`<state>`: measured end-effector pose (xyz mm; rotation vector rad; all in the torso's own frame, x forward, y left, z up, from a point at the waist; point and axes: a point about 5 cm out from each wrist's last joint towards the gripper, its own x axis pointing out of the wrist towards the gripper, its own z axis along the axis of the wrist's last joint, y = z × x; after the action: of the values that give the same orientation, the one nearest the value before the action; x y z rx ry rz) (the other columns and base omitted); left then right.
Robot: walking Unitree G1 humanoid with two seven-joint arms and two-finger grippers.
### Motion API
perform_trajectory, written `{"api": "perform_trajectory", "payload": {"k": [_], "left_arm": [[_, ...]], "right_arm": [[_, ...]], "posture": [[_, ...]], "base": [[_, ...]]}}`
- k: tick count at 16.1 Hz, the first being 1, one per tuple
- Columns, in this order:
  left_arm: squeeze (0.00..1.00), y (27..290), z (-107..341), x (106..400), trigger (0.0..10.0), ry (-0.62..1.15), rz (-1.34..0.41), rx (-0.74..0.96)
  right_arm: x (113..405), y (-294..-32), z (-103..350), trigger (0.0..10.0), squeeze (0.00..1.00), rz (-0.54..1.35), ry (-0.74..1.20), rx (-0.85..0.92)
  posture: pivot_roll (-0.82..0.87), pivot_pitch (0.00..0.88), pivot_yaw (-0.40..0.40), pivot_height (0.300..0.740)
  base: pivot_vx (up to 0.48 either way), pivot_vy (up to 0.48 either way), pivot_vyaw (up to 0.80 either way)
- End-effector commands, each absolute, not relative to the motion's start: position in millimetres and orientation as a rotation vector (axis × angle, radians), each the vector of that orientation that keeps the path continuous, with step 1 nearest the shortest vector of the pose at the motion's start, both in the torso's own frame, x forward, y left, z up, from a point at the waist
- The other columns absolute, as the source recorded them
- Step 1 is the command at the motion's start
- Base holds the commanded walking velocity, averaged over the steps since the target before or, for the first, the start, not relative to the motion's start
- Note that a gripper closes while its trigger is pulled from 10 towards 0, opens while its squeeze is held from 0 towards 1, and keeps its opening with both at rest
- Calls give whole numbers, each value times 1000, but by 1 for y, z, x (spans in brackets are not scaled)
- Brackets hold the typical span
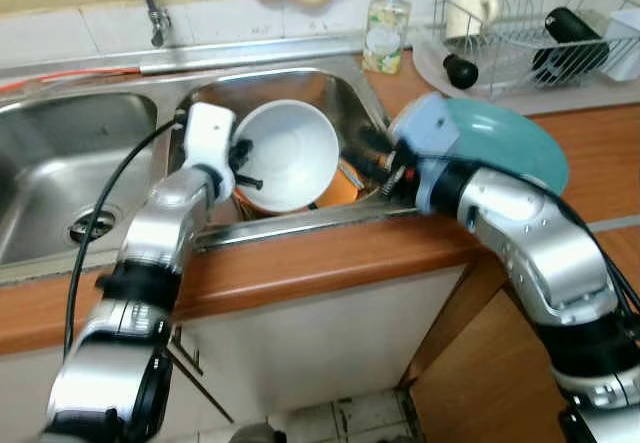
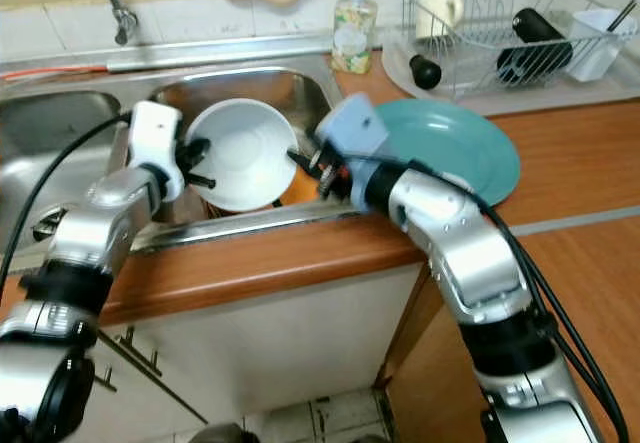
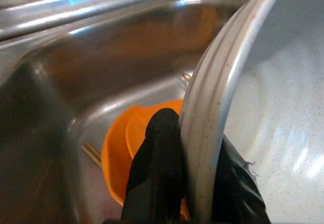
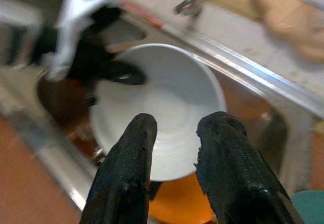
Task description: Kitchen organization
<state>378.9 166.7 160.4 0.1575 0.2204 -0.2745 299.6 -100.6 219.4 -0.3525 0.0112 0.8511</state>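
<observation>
- One white bowl (image 1: 288, 155) is standing tilted in the right basin of the steel sink (image 1: 60, 153), its round opening facing up and toward the robot; it is pale, glossy inside, with fine ridges running around its rim.
- The left gripper (image 1: 243, 165) is clamping this bowl by the rim: in the left wrist view one black finger (image 3: 157, 168) is lying on the outside of the wall and the other on the inside.
- The right gripper (image 4: 174, 133) is hovering just beside the bowl's other edge, its two black fingers standing apart and gripping nothing.
- One orange dish (image 3: 119, 150) is lying under the bowl on the bottom of the basin.
- One teal plate (image 2: 455, 148) is resting on the wooden counter (image 2: 580, 163), partly behind the right arm.
- One soap bottle (image 1: 387, 25) is standing at the back, between the sink and one wire drying rack (image 1: 520, 28).
- In the rack one cream mug (image 1: 470, 10) and two black items are lying; what these two are, I cannot tell.
</observation>
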Motion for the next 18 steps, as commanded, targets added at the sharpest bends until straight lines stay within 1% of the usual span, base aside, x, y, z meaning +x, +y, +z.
{"api": "perform_trajectory", "payload": {"k": [1, 2, 4, 6, 7, 9, 10, 11, 12, 16, 18], "left_arm": [[0, 162, 163, 384, 3882, 232, -316, 230], [0, 160, 159, 385, 10000, 268, -344, 252], [0, 157, 153, 386, 10000, 320, -380, 264], [0, 152, 142, 386, 10000, 384, -436, 335], [0, 150, 138, 385, 10000, 404, -451, 340], [0, 145, 136, 385, 10000, 415, -460, 344], [133, 144, 136, 386, 10000, 423, -470, 333], [976, 144, 136, 386, 10000, 424, -472, 331], [1000, 145, 136, 386, 10000, 429, -479, 332], [1000, 148, 134, 385, 10000, 427, -491, 334], [1000, 150, 136, 386, 10000, 396, -485, 330]], "right_arm": [[293, -98, 218, 10000, 0, 898, 32, -385], [290, -98, 215, 10000, 0, 914, 49, -399], [287, -99, 212, 10000, 0, 931, 68, -419], [283, -99, 210, 10000, 0, 944, 85, -430], [282, -99, 209, 10000, 0, 947, 90, -434], [281, -98, 208, 10000, 0, 956, 99, -441], [280, -98, 207, 10000, 0, 962, 106, -449], [280, -97, 206, 10000, 0, 963, 108, -452], [280, -97, 206, 10000, 0, 964, 111, -460], [282, -98, 206, 10000, 0, 958, 117, -470], [283, -99, 206, 10000, 0, 947, 116, -472]], "posture": [[-29, 0, 88, 740], [-45, 0, 98, 740], [-54, 0, 105, 740], [-54, 0, 105, 740], [-61, 0, 115, 740], [-59, 0, 114, 740], [-59, 0, 112, 740], [-59, 0, 112, 740], [-59, 0, 112, 740], [-61, 0, 104, 740], [-61, 0, 104, 740]], "base": [[0, 0, 0], [0, 0, 0], [0, 0, 0], [0, 0, 0], [0, 0, 0], [0, 0, 0], [0, 0, 0], [0, 0, 0], [0, 0, 0], [0, 0, 0], [0, 0, 0]]}}
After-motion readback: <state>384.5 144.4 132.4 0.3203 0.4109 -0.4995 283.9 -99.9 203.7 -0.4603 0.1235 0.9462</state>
